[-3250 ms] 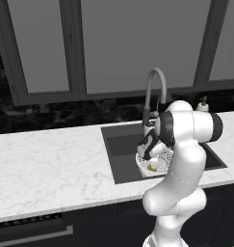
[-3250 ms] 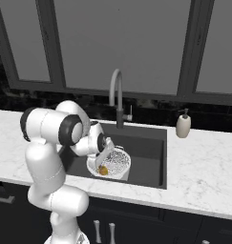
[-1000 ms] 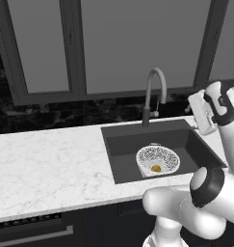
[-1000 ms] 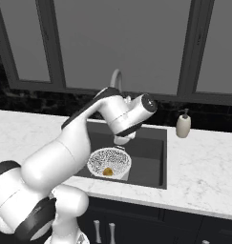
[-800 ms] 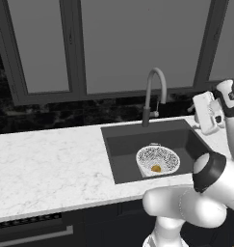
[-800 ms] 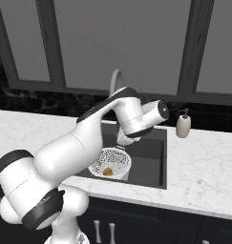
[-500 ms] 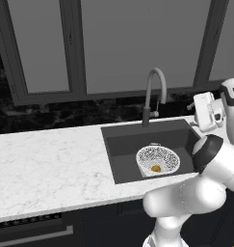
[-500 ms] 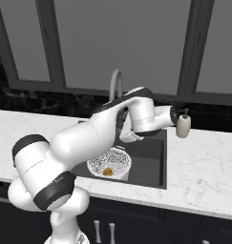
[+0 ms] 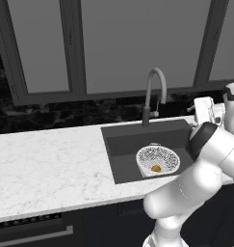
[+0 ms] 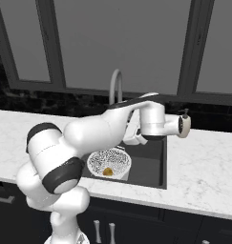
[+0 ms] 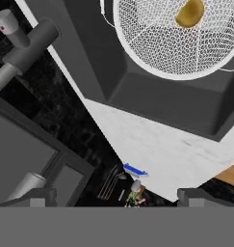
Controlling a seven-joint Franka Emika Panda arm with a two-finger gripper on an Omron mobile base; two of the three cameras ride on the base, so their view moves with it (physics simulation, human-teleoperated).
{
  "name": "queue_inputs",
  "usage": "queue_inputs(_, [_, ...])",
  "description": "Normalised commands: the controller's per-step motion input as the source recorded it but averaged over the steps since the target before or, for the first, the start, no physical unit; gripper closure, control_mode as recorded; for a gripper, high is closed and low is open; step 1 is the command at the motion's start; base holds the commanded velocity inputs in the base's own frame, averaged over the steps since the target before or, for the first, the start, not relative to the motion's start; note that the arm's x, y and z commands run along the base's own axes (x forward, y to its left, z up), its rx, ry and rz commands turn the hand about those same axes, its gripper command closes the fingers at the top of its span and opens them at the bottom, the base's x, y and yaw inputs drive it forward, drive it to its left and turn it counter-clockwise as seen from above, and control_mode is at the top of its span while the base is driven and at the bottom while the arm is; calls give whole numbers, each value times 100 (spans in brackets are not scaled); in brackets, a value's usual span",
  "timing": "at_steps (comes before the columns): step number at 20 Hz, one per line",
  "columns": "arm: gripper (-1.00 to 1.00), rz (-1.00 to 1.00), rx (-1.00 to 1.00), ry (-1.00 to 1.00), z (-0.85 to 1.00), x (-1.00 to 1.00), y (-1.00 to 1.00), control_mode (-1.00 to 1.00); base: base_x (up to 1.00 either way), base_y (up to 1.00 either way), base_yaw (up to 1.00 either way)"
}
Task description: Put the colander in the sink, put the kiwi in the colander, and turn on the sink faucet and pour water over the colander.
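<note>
Two steps look done: colander (image 9: pixel 158 159) sits in sink (image 9: pixel 123 154) w/ kiwi (image 9: pixel 156 168) inside. Faucet step in hand. Pincer (image 11: pixel 116 195) released, empty, at right of sink. Next: reach left to sink faucet (image 9: pixel 154 94), work handle, aim spout over colander.

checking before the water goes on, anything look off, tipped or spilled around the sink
Nothing stands out. The colander sits upright on the floor of the sink, with the kiwi inside it. The faucet stands upright behind the basin, and no water is running from it.
</note>
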Motion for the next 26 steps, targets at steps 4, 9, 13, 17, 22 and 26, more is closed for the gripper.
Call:
queue_inputs(4, [-100, 0, 6, 0, -1, 23, 15, -100, 0, 0, 0])
queue_inputs(9, [-100, 0, 17, 1, -5, 41, 5, -100, 0, 0, 0])
queue_inputs(13, [-100, -6, 17, 1, -16, 8, 1, -100, 0, 0, 0])
queue_inputs(17, [-100, -13, 17, 4, -23, 0, 4, -100, 0, 0, 0])
queue_inputs(22, [-100, -14, 7, 5, -5, 7, 7, -100, 0, 0, 0])
queue_inputs(26, [-100, -12, 3, 0, 0, 12, 4, -100, 0, 0, 0])
